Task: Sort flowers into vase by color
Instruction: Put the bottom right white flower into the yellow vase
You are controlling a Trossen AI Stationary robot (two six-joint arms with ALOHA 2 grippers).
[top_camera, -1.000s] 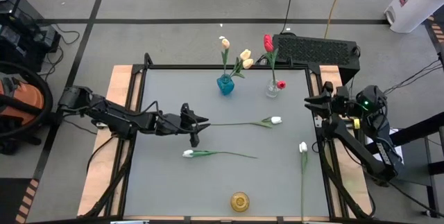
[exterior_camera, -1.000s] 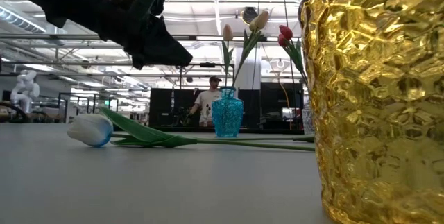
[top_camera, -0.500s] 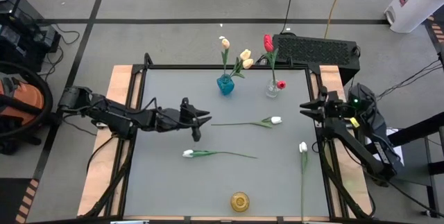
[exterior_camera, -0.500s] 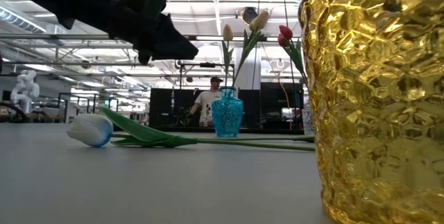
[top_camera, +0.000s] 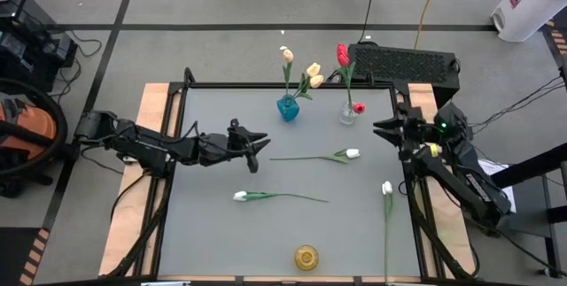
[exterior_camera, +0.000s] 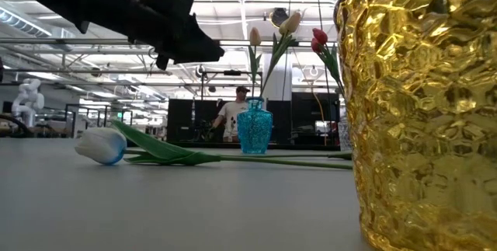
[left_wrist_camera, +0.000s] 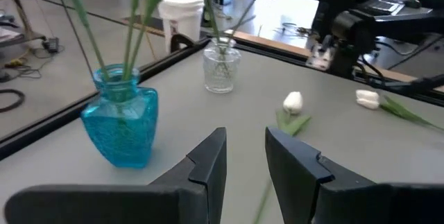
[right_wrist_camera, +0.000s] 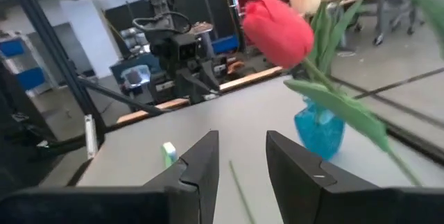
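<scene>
Three white flowers lie flat on the grey table: one in the middle (top_camera: 352, 154), one nearer the front (top_camera: 240, 196) and one by the right edge (top_camera: 387, 188). A blue vase (top_camera: 288, 107) at the far edge holds cream-yellow flowers. Beside it a clear vase (top_camera: 347, 113) holds red ones. A gold vase (top_camera: 306, 257) stands at the near edge. My left gripper (top_camera: 261, 142) hovers open left of the middle flower's stem, pointing roughly level at the vases (left_wrist_camera: 245, 141). My right gripper (top_camera: 379, 127) is open at the table's right edge, above the surface, facing the red flower (right_wrist_camera: 277, 30).
A black raised frame (top_camera: 266, 85) borders the table. The gold vase (exterior_camera: 419, 111) fills the right side of the low view. A black box (top_camera: 403, 60) sits behind the far right corner. A person (exterior_camera: 233, 115) stands far off in the room.
My left gripper has swung a little toward the far edge and risen slightly, tipping up toward level. My right gripper has come down and moved left, toward the table's right edge. The flowers and vases have kept still.
</scene>
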